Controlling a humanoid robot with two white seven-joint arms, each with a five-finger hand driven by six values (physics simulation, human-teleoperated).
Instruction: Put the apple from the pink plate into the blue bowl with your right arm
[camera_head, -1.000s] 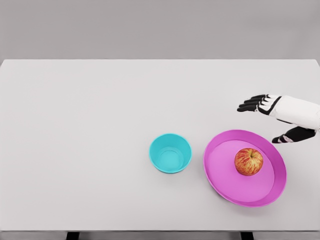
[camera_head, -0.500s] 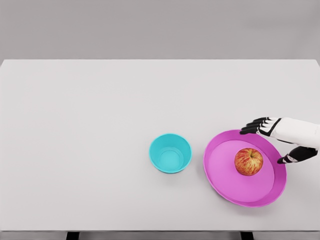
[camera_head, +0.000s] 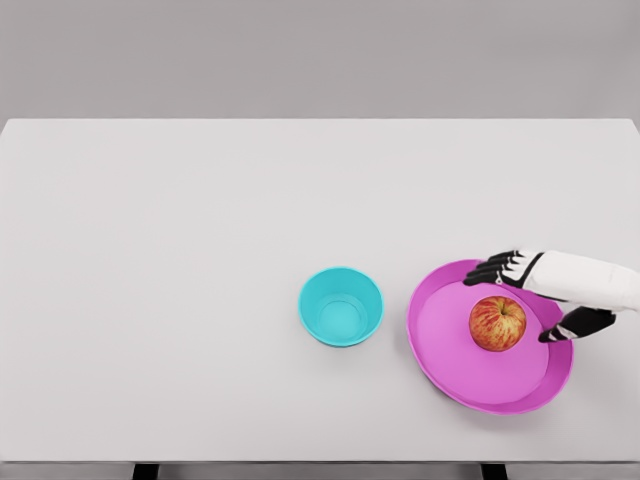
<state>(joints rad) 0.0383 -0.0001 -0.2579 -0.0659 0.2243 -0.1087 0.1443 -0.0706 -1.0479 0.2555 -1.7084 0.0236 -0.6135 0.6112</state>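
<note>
The right hand (camera_head: 533, 290), fingers spread and holding nothing, hovers over the one pink plate (camera_head: 447, 345), at three o'clock of the single apple (camera_head: 498, 323); one blue bowl (camera_head: 341, 306) stands at nine o'clock, apart

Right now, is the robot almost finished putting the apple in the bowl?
Not yet. Nothing is finished: the apple sits on the pink plate, and the blue bowl to its left is empty. In hand: the right hand hovers over the plate's far right side, fingers spread around the apple, apparently not gripping it. Left to do: grasp the apple, lift it, carry it over to the bowl, and drop it in.
</note>
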